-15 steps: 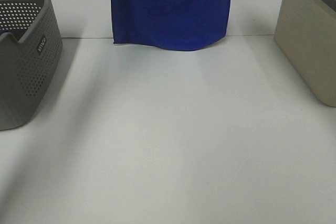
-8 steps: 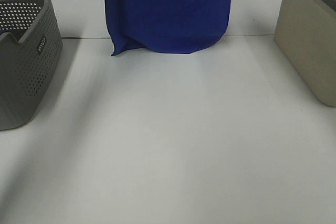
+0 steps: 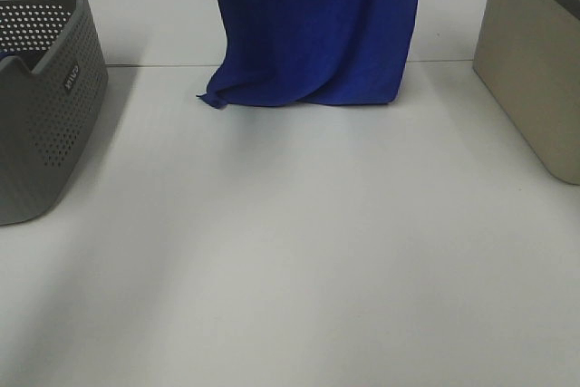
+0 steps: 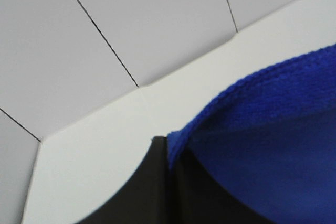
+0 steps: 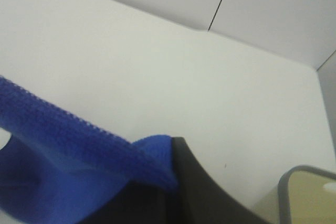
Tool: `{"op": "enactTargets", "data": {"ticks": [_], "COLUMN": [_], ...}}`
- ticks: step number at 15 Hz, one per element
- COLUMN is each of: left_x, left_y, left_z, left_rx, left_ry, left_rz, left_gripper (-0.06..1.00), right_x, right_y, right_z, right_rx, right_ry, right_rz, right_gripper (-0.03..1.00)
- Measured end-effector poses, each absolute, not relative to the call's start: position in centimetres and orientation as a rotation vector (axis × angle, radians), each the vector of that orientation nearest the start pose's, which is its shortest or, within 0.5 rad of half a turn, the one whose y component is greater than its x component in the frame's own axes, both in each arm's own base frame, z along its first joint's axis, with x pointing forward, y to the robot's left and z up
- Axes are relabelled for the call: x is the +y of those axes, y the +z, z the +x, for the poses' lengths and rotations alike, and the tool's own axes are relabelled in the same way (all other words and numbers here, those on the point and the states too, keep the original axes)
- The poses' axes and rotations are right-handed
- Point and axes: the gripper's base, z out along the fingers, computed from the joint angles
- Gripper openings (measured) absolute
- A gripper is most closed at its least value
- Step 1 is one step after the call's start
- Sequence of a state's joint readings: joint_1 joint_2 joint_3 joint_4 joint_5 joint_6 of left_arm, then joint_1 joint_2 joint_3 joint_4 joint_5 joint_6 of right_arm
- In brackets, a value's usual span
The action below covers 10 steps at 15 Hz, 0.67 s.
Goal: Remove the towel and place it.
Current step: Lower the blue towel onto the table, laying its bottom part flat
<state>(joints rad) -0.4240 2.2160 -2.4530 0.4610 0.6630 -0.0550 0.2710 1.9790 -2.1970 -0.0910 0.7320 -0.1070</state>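
The royal-blue towel (image 3: 313, 24) hangs upright at the back middle of the white table (image 3: 299, 260). Its top runs out of the exterior view. Its bottom edge rests on the table in folds, with one corner sticking out to the left. Neither gripper shows in the exterior view. In the left wrist view my left gripper (image 4: 169, 182) is shut on the towel's stitched edge (image 4: 273, 129). In the right wrist view my right gripper (image 5: 170, 184) is shut on another part of the towel's edge (image 5: 63, 145).
A grey perforated basket (image 3: 45, 106) stands at the left edge of the table. A beige bin (image 3: 535, 70) stands at the right edge, and its rim shows in the right wrist view (image 5: 310, 192). A white wall rises behind the table.
The towel has come down and shifted a little to the right. Its bottom edge, which hung just above the table, now lies on it in folds.
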Motion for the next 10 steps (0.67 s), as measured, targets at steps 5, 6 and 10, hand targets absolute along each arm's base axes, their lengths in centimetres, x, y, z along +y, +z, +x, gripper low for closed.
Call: {"op": "enactTargets", "data": {"ticks": [5, 6, 10], "left_x": [-17.6, -16.5, -15.5], "left_y": [43.4, 46.2, 49.3], "left_z": [43.0, 40.1, 36.2], "left_rx": [2.037, 2.068, 2.086], "left_ry": [0.049, 0.009, -0.086], "left_rz": [0.523, 0.514, 0.516], "left_gripper": [0.0, 0.0, 0.0], "right_x": [11.5, 11.7, 11.9], "right_y": [43.9, 45.9, 47.0], "right_z": [41.3, 39.2, 36.4], "right_rx": [2.129, 2.118, 2.21], "right_ry": [0.096, 0.2, 0.328], "right_rz": [-0.425, -0.418, -0.458], "right_gripper": [0.02, 0.02, 0.02]}}
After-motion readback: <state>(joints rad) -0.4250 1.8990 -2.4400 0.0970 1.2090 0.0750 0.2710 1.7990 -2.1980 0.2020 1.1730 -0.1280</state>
